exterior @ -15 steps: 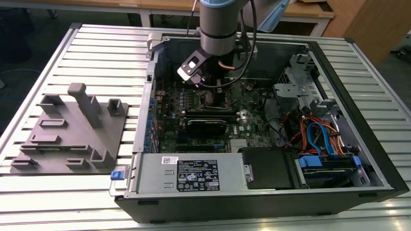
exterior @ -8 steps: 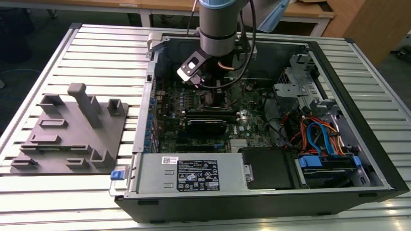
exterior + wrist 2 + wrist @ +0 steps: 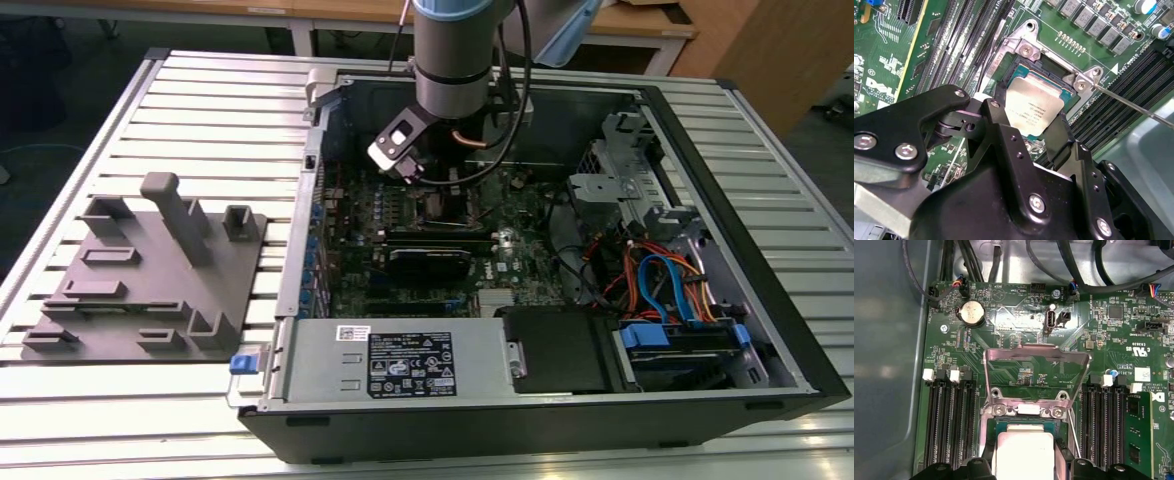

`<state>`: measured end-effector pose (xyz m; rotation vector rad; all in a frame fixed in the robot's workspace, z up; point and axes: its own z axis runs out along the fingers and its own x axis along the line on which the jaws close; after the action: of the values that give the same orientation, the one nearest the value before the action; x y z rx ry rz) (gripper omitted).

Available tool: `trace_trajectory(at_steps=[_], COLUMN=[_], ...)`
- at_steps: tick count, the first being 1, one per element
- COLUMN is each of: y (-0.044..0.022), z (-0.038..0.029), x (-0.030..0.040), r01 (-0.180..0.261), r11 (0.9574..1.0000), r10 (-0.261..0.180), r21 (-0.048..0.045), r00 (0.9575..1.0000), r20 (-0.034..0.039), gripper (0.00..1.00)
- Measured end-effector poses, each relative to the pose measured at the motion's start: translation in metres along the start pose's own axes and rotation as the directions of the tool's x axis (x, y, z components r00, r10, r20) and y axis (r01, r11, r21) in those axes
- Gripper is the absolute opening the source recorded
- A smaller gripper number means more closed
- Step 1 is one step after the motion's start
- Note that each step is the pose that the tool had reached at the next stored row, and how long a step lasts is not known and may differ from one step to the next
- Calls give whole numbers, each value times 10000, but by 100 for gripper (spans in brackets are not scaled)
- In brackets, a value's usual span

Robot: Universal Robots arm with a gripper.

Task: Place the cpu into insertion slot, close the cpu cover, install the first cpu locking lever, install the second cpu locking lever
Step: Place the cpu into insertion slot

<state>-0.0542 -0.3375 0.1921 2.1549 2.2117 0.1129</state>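
The cpu [image 3: 1034, 107], a small square chip with a silvery top, sits between my gripper's [image 3: 1026, 122] two black fingers, down in the insertion slot [image 3: 1026, 47] with its silvery rim on the green board. In the first wrist view the cpu [image 3: 1024, 452] lies just past the hinge of the cpu cover [image 3: 1036, 354], which stands swung open as a thin metal frame. A thin wire locking lever [image 3: 1134, 106] sticks out beside the socket. In the exterior view my gripper [image 3: 447, 188] reaches down into the open computer case. The fingers hide the chip's near corner.
Long black memory slots [image 3: 949, 425] flank the socket on both sides. The case walls [image 3: 747, 200], cables [image 3: 667, 285] and a drive cage [image 3: 614, 190] crowd the exterior view's right. A grey fixture [image 3: 147, 270] lies on the slatted table at the exterior view's left.
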Motion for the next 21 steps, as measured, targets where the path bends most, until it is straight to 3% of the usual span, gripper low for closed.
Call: trace_trajectory(at_steps=[9, 21], y=[-2, -9], z=[22, -2], x=[0, -8], r01=[-8, -111], r11=[10000, 9999], r10=[8, 111], r21=[0, -1], r00=[10000, 9999], r20=[-1, -3], gripper=[54, 54])
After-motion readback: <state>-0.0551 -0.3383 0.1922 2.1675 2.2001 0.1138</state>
